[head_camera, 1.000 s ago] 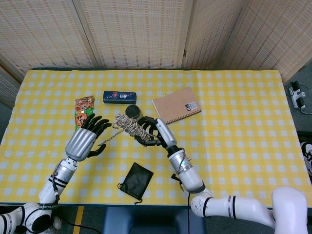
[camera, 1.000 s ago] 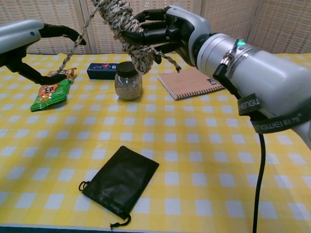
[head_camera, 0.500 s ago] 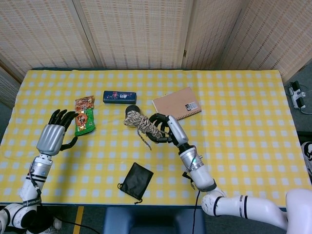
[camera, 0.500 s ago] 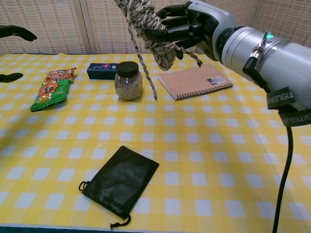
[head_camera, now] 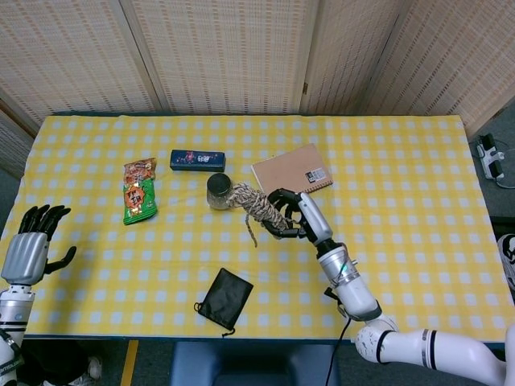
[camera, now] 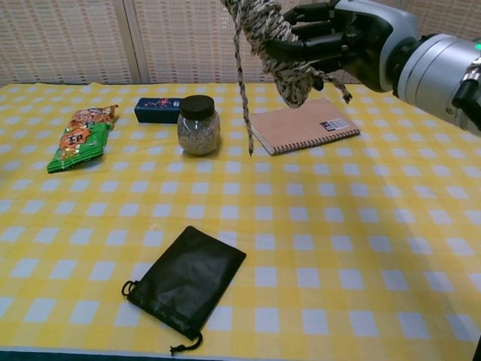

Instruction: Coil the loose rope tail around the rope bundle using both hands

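Left hand (head_camera: pixel 28 248) has let go of the tail (camera: pixel 242 83) and pulled back, fingers spread and empty, to the table's near-left edge, while my right hand (head_camera: pixel 296 215) grips the bundle (head_camera: pixel 257 205) aloft beside the jar (head_camera: pixel 218 190), so I judge the coiling interrupted.

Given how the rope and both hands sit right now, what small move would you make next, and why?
Probably bring the left hand back toward the loose tail. The right hand holds the rope bundle aloft, the tail hangs free below it, and the left hand sits open at the table's near-left edge.
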Available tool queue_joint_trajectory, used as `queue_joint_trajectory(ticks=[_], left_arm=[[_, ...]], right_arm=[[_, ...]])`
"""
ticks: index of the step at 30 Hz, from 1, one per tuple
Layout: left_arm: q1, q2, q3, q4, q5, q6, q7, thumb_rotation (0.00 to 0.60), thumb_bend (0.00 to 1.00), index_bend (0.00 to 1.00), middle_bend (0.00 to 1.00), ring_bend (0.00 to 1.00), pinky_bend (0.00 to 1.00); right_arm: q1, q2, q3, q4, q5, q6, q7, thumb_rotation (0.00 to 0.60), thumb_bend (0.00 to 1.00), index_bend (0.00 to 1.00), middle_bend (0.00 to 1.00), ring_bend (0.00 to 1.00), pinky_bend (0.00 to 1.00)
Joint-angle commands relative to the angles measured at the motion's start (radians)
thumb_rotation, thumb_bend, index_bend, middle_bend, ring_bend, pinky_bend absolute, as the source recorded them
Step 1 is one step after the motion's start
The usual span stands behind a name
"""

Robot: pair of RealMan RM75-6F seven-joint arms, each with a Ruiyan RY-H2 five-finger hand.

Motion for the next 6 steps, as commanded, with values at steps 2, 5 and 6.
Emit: queue_joint_trajectory(ticks=[2, 5, 6], left_arm=[[0.084, 0.026, 0.043, -0.071, 0.020, 0.079, 0.031, 0.600, 0.36, 0.21, 0.17, 0.09, 0.00], [0.125, 0.042, 0.060, -0.121, 0.038, 0.122, 0.048, 0.600, 0.36, 0.22, 0.17, 0.09, 0.00], [0.133, 0.045, 0.064, -0.130, 0.044, 0.130, 0.051, 0.600, 0.36, 0.22, 0.17, 0.09, 0.00]], right_arm=[[-0.012, 0.014, -0.008, -0.010, -0.008, 0.001, 0.017, 0.600, 0.64, 0.93, 0.76, 0.82, 0.75], [-0.018, 0.020, -0.012, -0.010, -0.014, 0.001, 0.030, 0.600, 0.64, 0.93, 0.76, 0.83, 0.75], [-0.019, 0.021, -0.013, -0.010, -0.016, 0.000, 0.032, 0.600, 0.64, 0.93, 0.76, 0.83, 0.75]])
